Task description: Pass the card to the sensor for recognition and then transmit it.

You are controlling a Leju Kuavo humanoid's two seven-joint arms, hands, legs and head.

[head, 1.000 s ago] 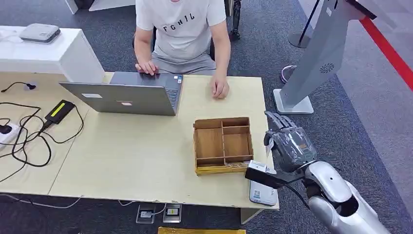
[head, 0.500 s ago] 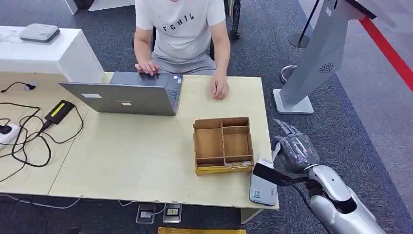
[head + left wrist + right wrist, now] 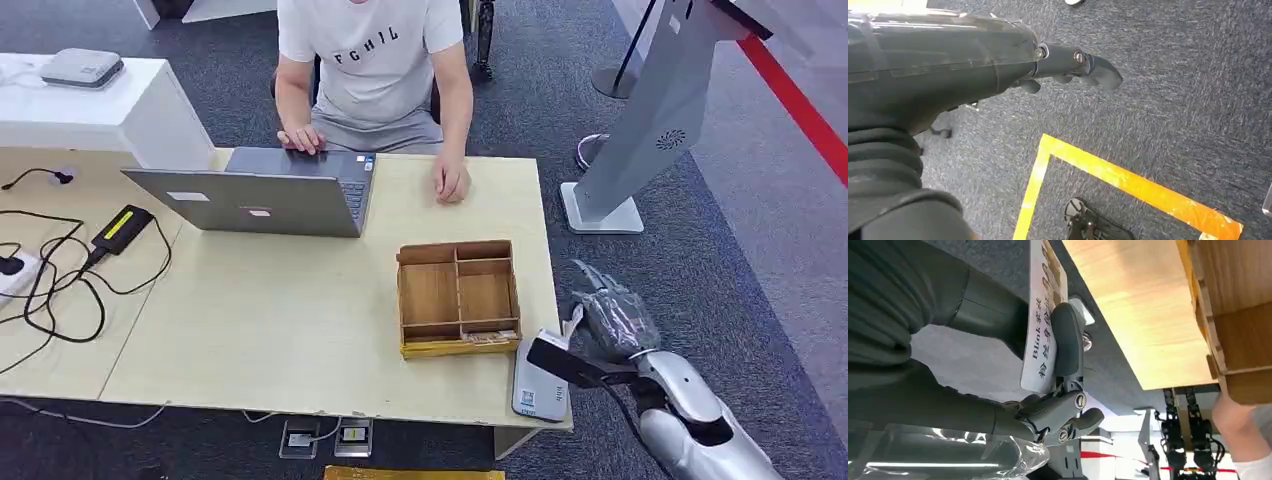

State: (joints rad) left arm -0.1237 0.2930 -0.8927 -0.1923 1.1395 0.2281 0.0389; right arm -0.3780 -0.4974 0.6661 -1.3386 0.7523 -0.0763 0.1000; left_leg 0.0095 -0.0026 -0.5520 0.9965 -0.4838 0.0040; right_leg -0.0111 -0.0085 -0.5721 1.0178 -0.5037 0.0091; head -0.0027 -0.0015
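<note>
Our right robot hand [image 3: 612, 318] pinches the card [image 3: 1044, 315] between thumb and fingers. It has moved down a little, just off the right edge of the tabletop [image 3: 300, 320], beside the white sensor [image 3: 538, 378] at the near right corner. We think the scan is not done yet, so bringing the card to the sensor comes next. Our left robot hand [image 3: 1068, 67] hangs over the floor, its fingers open, holding nothing.

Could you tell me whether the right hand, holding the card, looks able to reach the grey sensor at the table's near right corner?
Probably yes. The right hand pinches the card just beyond the table's right edge, beside the sensor. Nothing stands between them; the wooden tray sits farther in.
</note>
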